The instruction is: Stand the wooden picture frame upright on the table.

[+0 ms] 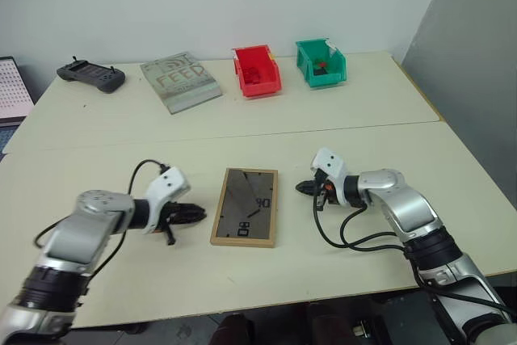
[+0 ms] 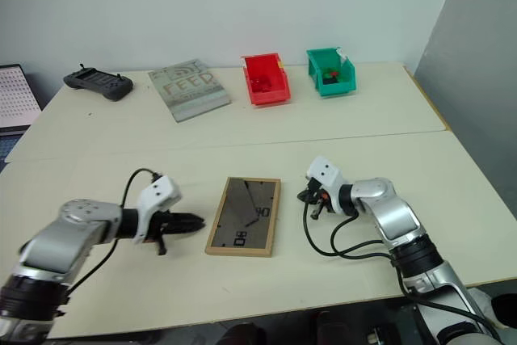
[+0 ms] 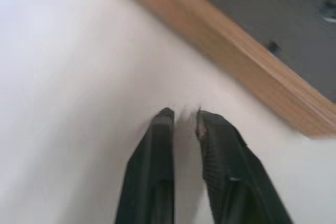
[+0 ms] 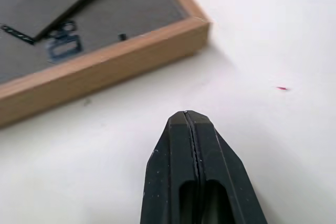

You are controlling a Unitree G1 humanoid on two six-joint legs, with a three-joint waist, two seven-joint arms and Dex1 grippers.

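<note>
Wooden picture frame (image 1: pixel 245 207) lies face-down on the table (image 1: pixel 323 119); left gripper (image 1: pixel 199 214) at its nine o'clock slightly parted, right gripper (image 1: pixel 300 188) at three o'clock clenched, both empty.

Even, bright light fell on the tabletop (image 1: pixel 363 111) with soft, faint shadows; the left wrist view was blurred.
</note>
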